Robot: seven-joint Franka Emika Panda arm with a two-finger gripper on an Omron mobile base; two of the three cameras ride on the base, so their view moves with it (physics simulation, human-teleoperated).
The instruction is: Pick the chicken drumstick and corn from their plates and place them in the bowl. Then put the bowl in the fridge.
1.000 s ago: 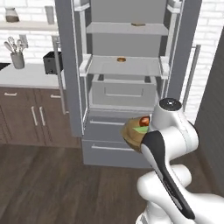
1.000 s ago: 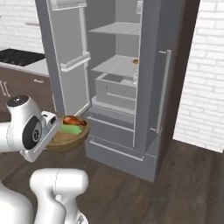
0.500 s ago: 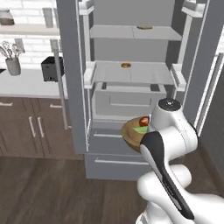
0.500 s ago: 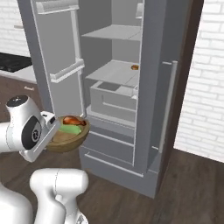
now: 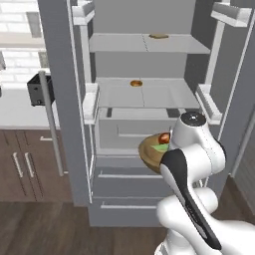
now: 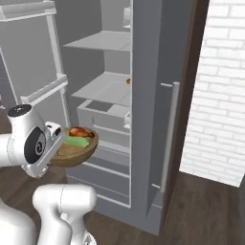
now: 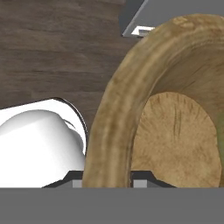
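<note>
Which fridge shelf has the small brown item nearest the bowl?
The lower shelf, just above the drawers; its brown item sits closer to the bowl than the one on the top shelf.

Wooden bowl [image 6: 72, 152] was held up near open fridge [image 6: 143, 95], left of its drawers. Chicken drumstick [image 6: 80, 132] and corn [image 6: 76, 141] were carried inside.

Light brown grained round wooden bowl [image 6: 72, 152] mid-left carries a glossy orange-brown drumstick [image 6: 80, 132] and pale green corn [image 6: 76, 141]; tall grey fridge [image 6: 143, 95] behind, white brick wall [image 6: 217, 86] right.

One bowl [image 6: 72, 152], one chicken drumstick [image 6: 80, 132], one corn [image 6: 76, 141], one fridge [image 5: 144, 60].
</note>
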